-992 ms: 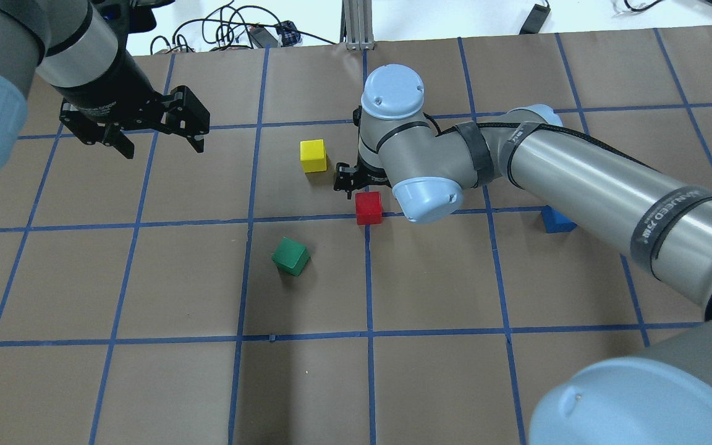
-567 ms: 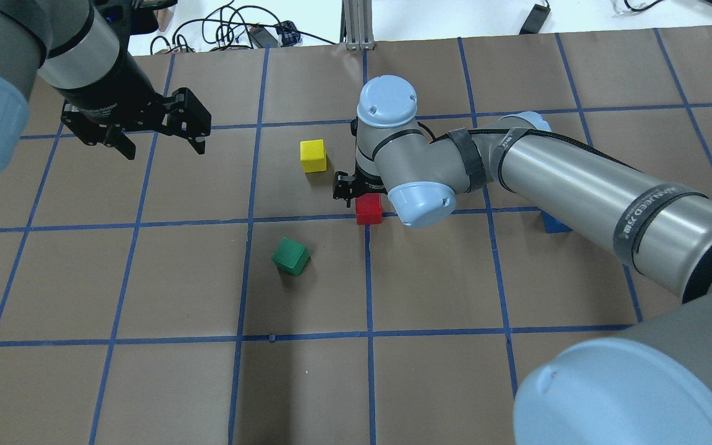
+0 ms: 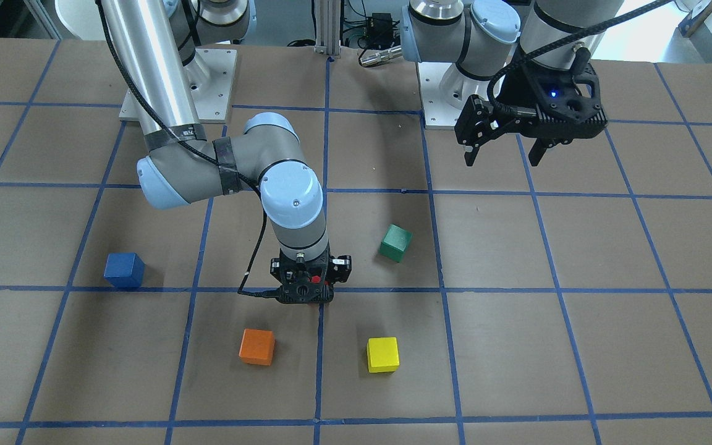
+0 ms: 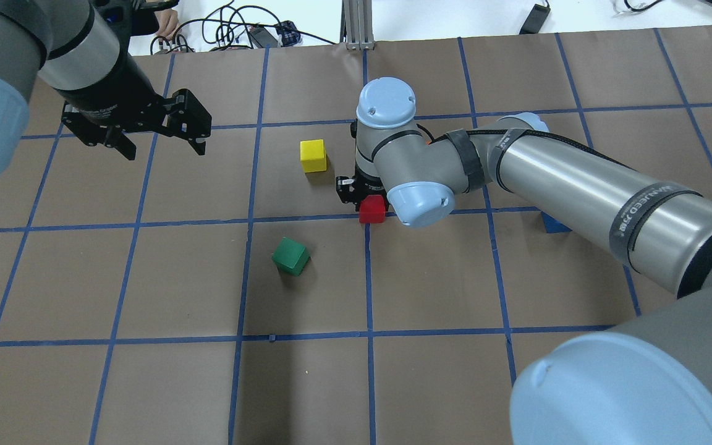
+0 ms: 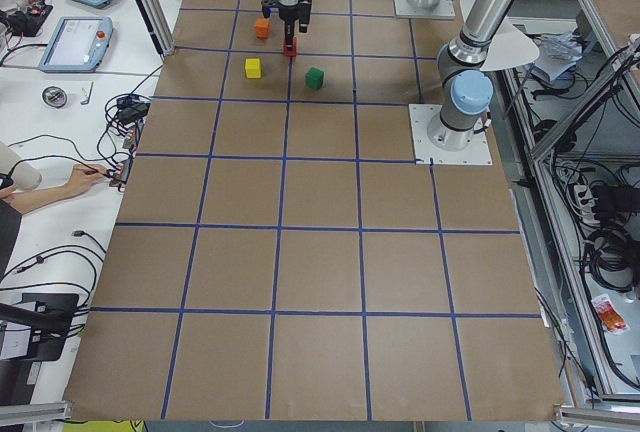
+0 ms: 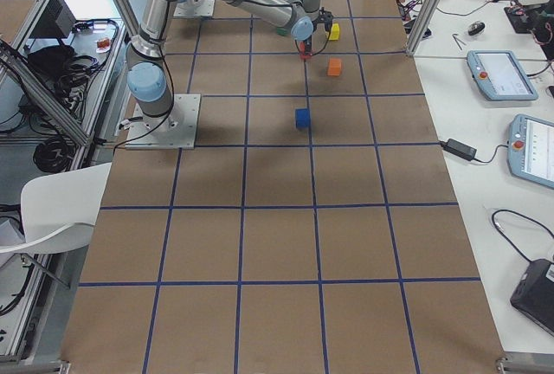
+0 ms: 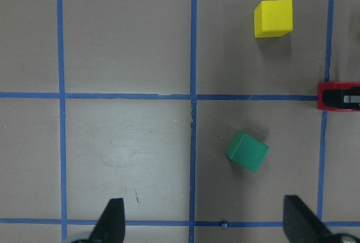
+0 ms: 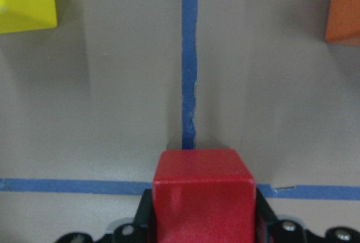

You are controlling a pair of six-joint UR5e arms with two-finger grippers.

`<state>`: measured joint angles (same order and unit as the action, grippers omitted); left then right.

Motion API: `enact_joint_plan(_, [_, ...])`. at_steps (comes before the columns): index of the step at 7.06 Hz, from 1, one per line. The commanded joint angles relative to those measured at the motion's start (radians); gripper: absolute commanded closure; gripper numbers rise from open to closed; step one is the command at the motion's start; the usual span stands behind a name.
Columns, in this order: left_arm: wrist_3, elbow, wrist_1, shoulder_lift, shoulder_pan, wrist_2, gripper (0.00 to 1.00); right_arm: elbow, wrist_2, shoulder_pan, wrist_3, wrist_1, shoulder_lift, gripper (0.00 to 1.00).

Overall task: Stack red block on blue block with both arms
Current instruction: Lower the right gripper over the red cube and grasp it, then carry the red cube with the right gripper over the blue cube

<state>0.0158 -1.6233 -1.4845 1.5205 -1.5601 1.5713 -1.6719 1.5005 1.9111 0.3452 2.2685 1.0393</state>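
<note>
The right gripper is clasping the red block between its fingers, at a blue tape crossing on the worktop. The blue block is sitting well apart. The left gripper is hovering, fingers spread wide, holding nothing.

Tbl: red block, blue block, green cube, yellow, orange.

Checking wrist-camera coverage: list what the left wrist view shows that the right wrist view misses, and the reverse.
Left wrist only: the green block, askew, and the open left gripper. Right wrist only: the orange block, at the top right corner. Both: the yellow block and the red block, held between the jaws of the right gripper.
</note>
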Motion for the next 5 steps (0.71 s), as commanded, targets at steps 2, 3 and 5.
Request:
enact_joint_plan(2, [0.000, 0.000, 0.001, 0.000, 0.000, 0.000, 0.00, 0.038, 0.017, -0.061, -0.014, -0.194, 0.129, 1.00])
enact_joint_plan(3, [0.000, 0.000, 0.001, 0.000, 0.000, 0.000, 0.00, 0.040, 0.009, -0.143, -0.015, -0.278, 0.190, 1.00])
enact_joint_plan(5, [0.000, 0.002, 0.004, 0.001, 0.000, 0.000, 0.00, 0.027, 0.018, -0.304, -0.177, -0.476, 0.298, 1.00])
